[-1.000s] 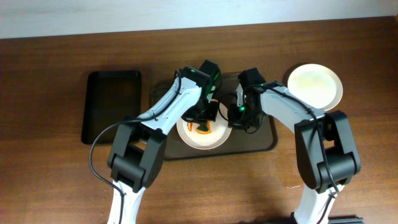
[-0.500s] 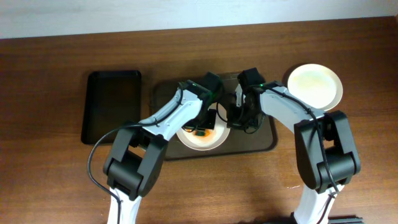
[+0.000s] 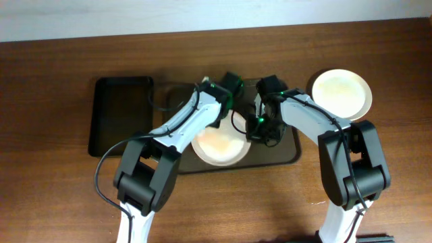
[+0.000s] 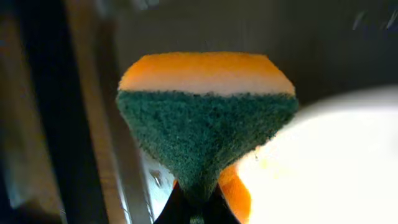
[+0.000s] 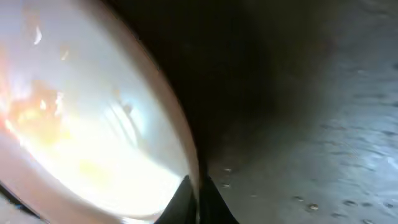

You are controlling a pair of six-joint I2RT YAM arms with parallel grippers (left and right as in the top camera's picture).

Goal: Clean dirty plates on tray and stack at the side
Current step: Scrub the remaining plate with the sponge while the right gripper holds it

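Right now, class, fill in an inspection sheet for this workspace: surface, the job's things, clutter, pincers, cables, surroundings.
Surface: brown wooden table.
Job's things: dark brown tray at mid-table; smeared plate on it, white with a faint orange mark; second plate on the table to the tray's right, no orange seen.
Clutter: smaller black tray on the other side, nothing seen in it.
Pincers: left pincer shut on a green-and-orange sponge; right pincer shut on the smeared plate's rim.
Cables: black cable loops beside the left arm.
Surroundings: pale wall beyond the far edge.
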